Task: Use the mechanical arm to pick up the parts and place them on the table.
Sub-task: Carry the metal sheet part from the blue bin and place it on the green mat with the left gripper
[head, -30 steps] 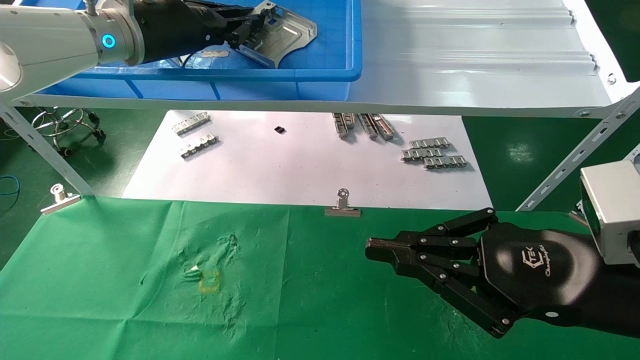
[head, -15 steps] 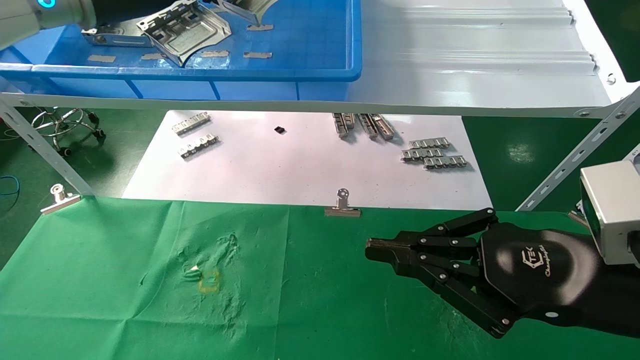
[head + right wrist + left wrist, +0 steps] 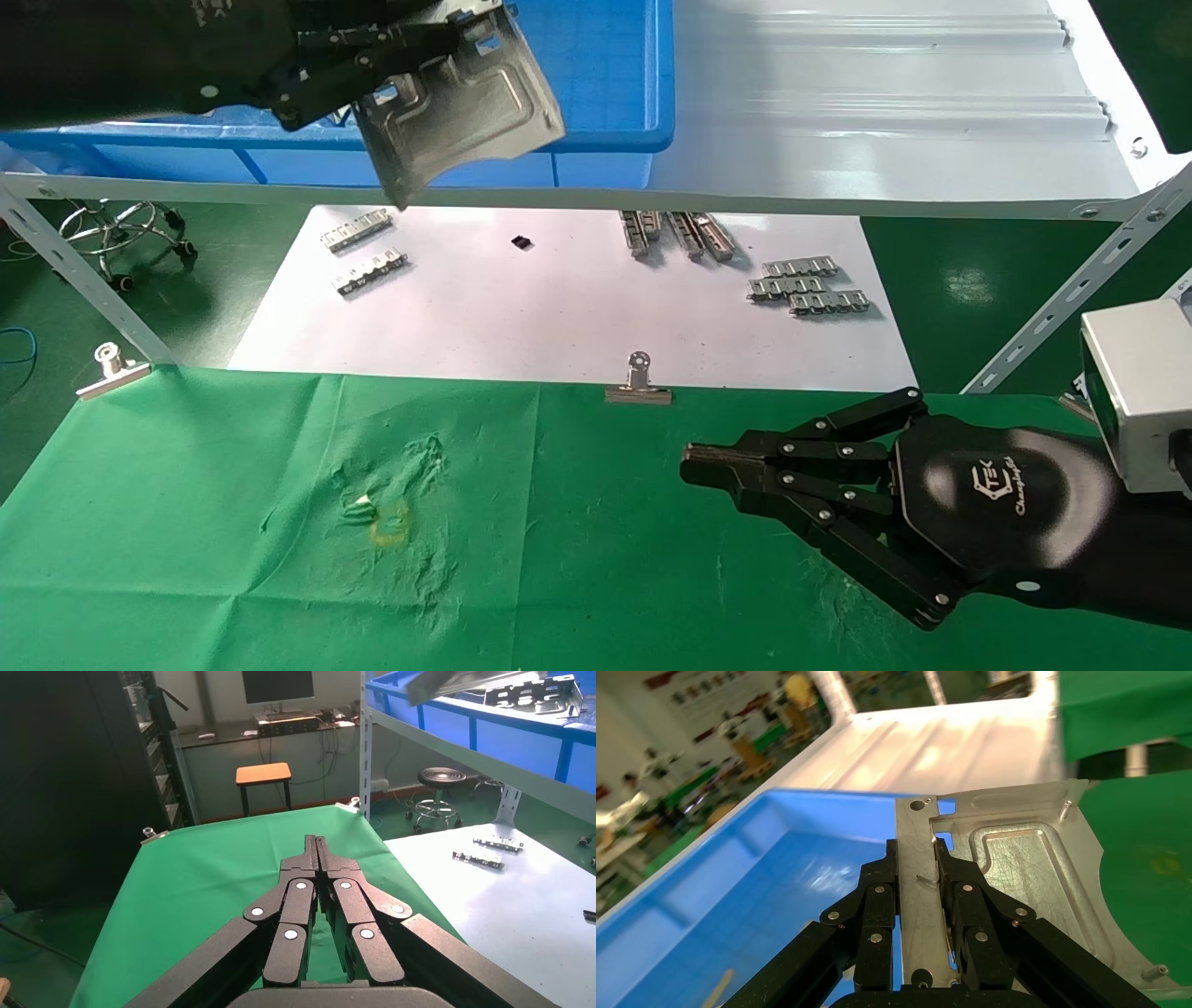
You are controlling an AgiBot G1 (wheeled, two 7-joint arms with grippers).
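Observation:
My left gripper [image 3: 410,47] is a black claw at the upper left, shut on a shiny silver stamped metal part [image 3: 461,102]. It holds the part in the air in front of the blue bin [image 3: 615,75], above the shelf edge. In the left wrist view the fingers [image 3: 880,896] clamp the part's upturned wall [image 3: 916,881]. Another silver part [image 3: 534,691] lies in the bin in the right wrist view. My right gripper [image 3: 694,463] is shut and empty, parked high over the green cloth table [image 3: 233,559] at the right.
A pale grey shelf [image 3: 885,121] carries the blue bin. Below it a white sheet [image 3: 559,317] holds several small metal link strips [image 3: 808,287]. Silver binder clips [image 3: 638,384] pin the cloth's far edge. A slanted shelf brace [image 3: 1071,289] stands at the right.
My left gripper has lifted the silver part out of the blue bin and swung it forward over the bin's front wall. The right arm has not moved.

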